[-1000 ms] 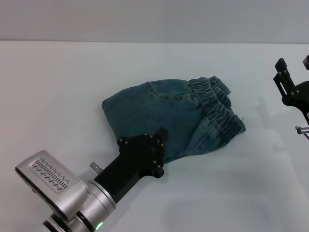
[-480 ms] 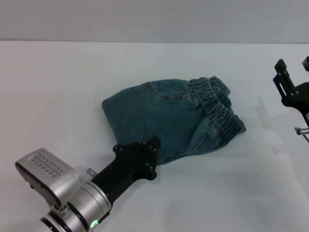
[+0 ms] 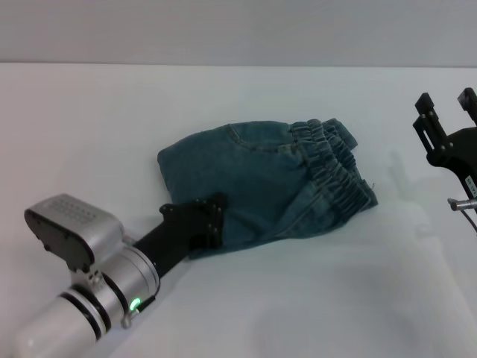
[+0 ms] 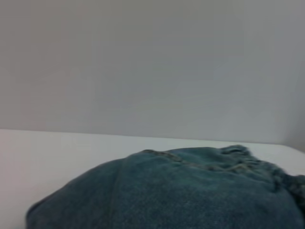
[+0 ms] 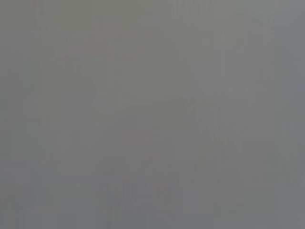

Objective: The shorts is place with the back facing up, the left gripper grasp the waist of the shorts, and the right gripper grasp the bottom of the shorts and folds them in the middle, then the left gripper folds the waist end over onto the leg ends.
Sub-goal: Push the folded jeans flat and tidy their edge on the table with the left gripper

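Lying folded on my white table (image 3: pixel 313 298), the shorts (image 3: pixel 261 186) form a compact blue denim bundle near the middle of the head view, with the waist of the shorts (image 3: pixel 335 168), a ruffled elastic band, stacked along the side of the bundle toward my right arm. A curved line of pocket stitching shows on the top layer near that band. My left gripper (image 3: pixel 205 218) sits low at the near edge of the bundle on my left side, its black body just at the denim's edge; from the head view its fingertips are hidden against the cloth, so I cannot tell whether the jaws are parted or closed, or whether they hold any fabric. Behind it the thick silver arm runs back toward the lower left corner, a green light glowing on its ring. From the left wrist camera I see the shorts (image 4: pixel 190 191) close up as a rounded denim mound on the table, the gathered band at one end, with a plain grey wall beyond. My right gripper (image 3: pixel 446 123) hangs well apart from the shorts at the far right edge of the head view, its two black fingers spread apart and empty. My right wrist camera shows only a flat grey field.
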